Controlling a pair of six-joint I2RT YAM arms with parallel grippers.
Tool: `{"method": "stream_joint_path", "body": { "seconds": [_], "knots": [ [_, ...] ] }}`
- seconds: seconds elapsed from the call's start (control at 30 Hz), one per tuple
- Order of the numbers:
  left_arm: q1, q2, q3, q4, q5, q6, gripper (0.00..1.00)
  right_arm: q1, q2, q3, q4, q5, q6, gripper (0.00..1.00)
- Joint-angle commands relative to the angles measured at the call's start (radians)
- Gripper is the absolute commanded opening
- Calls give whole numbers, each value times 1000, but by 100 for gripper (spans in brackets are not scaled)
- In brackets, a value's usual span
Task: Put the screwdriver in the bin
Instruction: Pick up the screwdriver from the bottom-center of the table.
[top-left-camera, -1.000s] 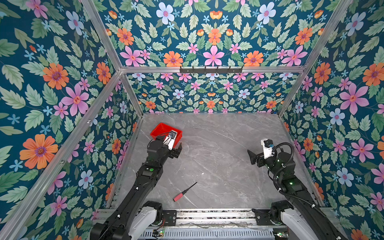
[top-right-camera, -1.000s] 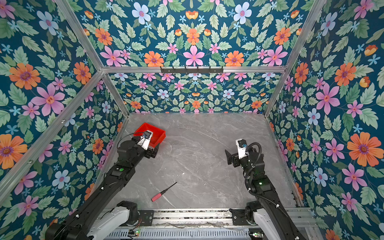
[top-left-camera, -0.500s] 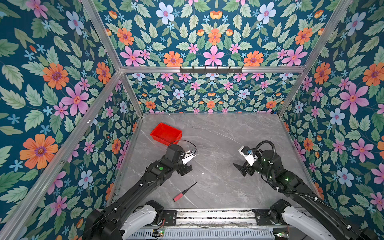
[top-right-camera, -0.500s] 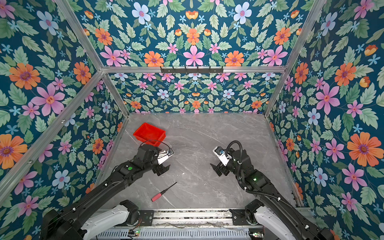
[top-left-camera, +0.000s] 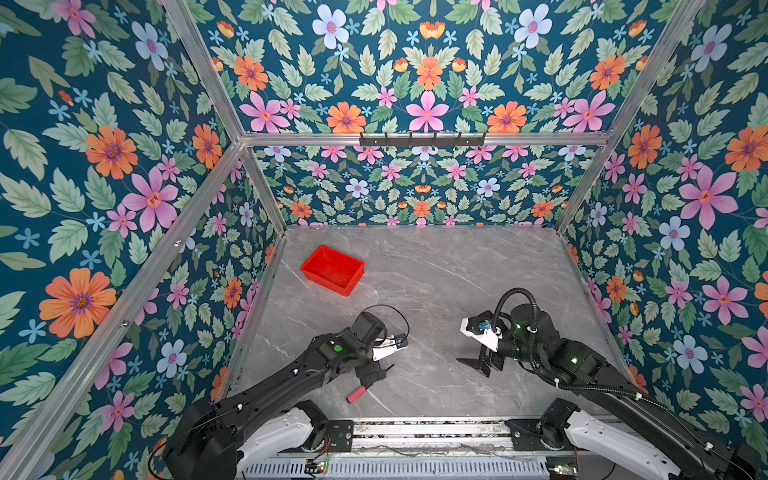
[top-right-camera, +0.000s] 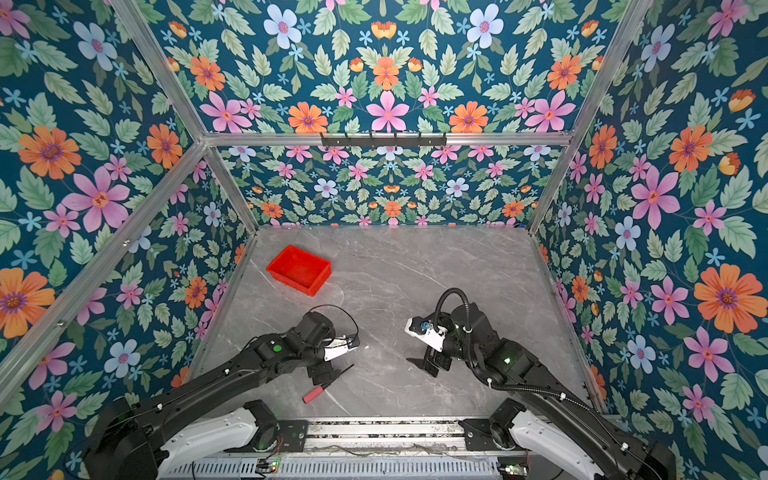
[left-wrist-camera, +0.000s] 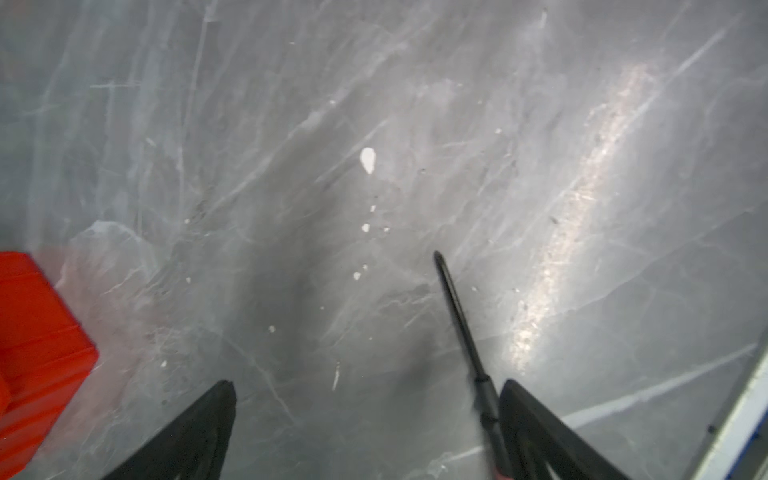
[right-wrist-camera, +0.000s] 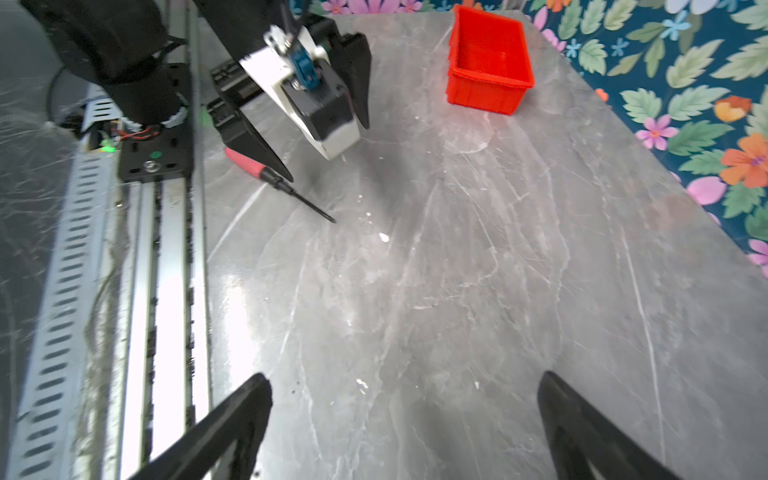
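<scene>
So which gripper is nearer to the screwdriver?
The left gripper: the shaft of the screwdriver lies between its open fingers; the right gripper hangs well apart.

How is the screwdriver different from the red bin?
The screwdriver is thin and stick-shaped; the bin is a wide open box. The screwdriver has a pinkish-red handle and black shaft; the bin is bright red all over. On the grey table, the screwdriver lies near the front edge; the bin sits farther back. Both rest on it.

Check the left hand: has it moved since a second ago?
Yes. The left hand has drawn back from the bin toward the near rail and now hangs open above the screwdriver.
</scene>
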Motion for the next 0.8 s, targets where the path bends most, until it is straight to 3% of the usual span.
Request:
{"method": "stream_joint_path", "body": {
  "seconds": [0.0,0.6,0.77],
  "knots": [
    [-26,17,-14,-46,0,-29,100,6,7,10,-35,-46,-34,99],
    [-60,60,-86,-109,-26,-80,88,6,10,2,-26,-42,-28,99],
    [-60,76,-101,-85,-35,-91,79,6,-1,0,-36,-37,-30,99]
  ]
}}
